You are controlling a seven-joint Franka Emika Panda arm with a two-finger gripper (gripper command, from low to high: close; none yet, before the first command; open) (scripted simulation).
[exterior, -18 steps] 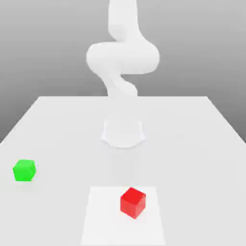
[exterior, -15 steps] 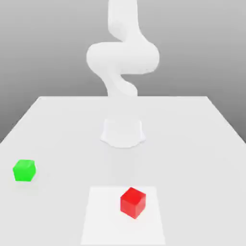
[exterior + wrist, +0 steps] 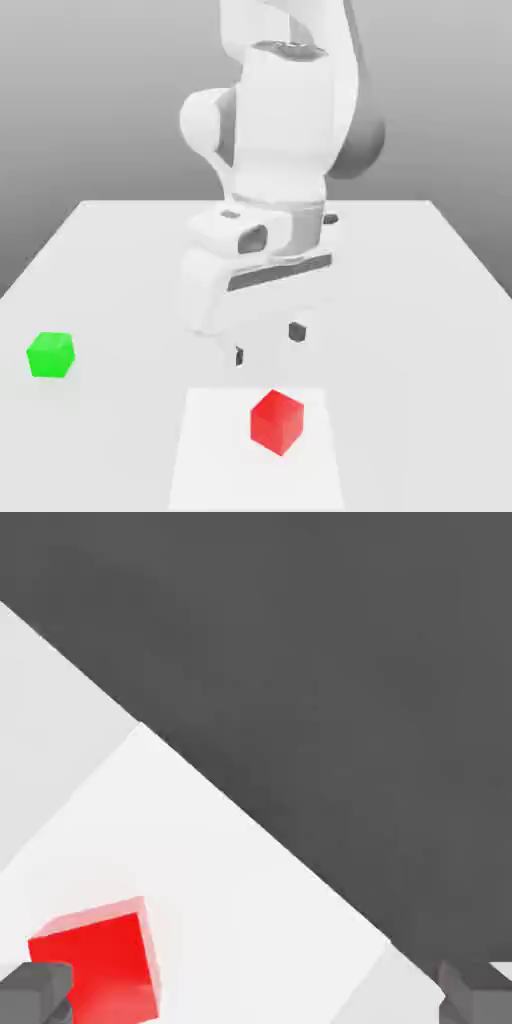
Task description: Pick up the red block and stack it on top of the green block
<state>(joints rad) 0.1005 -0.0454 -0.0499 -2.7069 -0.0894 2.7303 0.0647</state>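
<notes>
See the end effector (image 3: 268, 345) spread and empty, above the red block (image 3: 277, 422) at the exterior view's lower centre; shift to centre the block between the fingertips, now off to one side in the hand view; turn slightly to match two opposite faces, then descend straight, best without grazing a corner; mind the near edge of the worktop (image 3: 420, 350), just beyond the pale square (image 3: 210, 470); use the open room towards the green block (image 3: 51, 355), well apart at the exterior view's left.

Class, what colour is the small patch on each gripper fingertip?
Black or very dark grey; the exterior view shows the gripper's patches best.
</notes>
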